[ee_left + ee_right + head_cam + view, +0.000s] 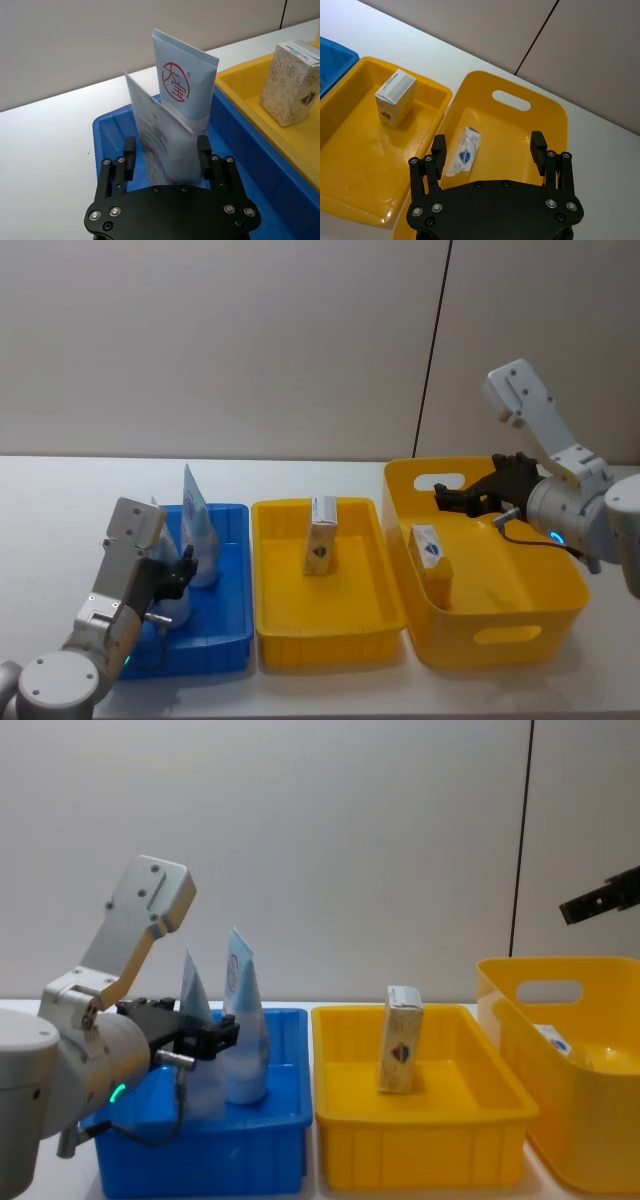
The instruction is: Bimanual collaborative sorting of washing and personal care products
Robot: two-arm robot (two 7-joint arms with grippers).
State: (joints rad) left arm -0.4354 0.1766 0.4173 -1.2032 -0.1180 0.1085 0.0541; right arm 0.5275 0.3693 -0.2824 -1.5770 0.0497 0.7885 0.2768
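Observation:
Two pale blue tubes stand upright in the blue tray (228, 645). The far tube (185, 87) carries a red logo. My left gripper (167, 152) is closing around the near tube (160, 135), one finger at each side, low in the tray. A cream carton (321, 535) stands in the yellow tray (330, 640). Another carton (465, 157) lies in the big yellow basket (500, 630). Above the basket's back part hangs my right gripper (487, 147), open, with nothing between its fingers.
The three containers sit side by side on the white table (60, 500), close to its front edge: blue tray at the left, yellow tray in the middle, handled basket at the right. A plain wall stands behind them.

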